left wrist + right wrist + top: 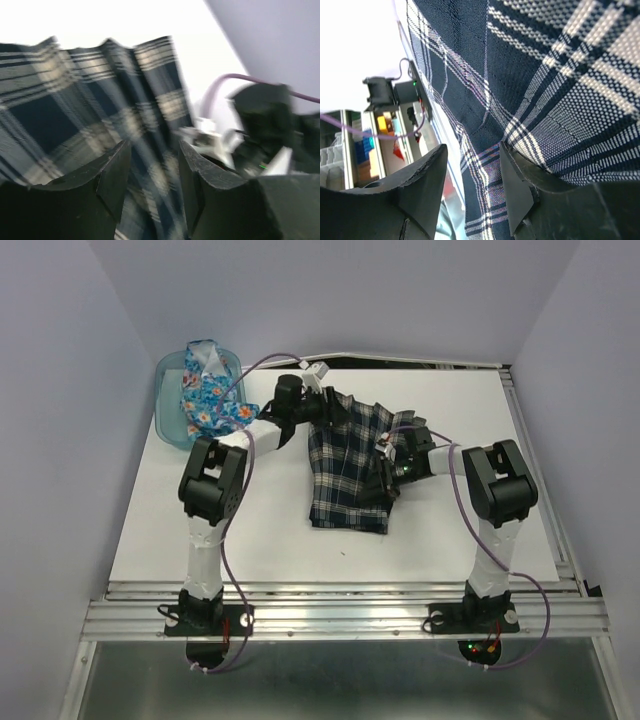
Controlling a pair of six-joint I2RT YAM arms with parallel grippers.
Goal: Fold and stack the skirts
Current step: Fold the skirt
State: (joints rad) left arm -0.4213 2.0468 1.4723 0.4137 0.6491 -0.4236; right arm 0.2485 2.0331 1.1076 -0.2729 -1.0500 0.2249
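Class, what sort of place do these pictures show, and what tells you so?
Probably a robotics lab cell: two arms bolted to a metal rail, a white table between plain panels, a plaid skirt to handle.

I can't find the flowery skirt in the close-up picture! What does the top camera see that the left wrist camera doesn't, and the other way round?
Only the top camera shows the flowery blue skirt. It sits in the teal bin at the far left of the white table.

Only the left wrist camera shows the left hand up close. Its two black fingers stand apart, with blurry checks showing behind them.

Both cameras show the plaid skirt and some of the table.
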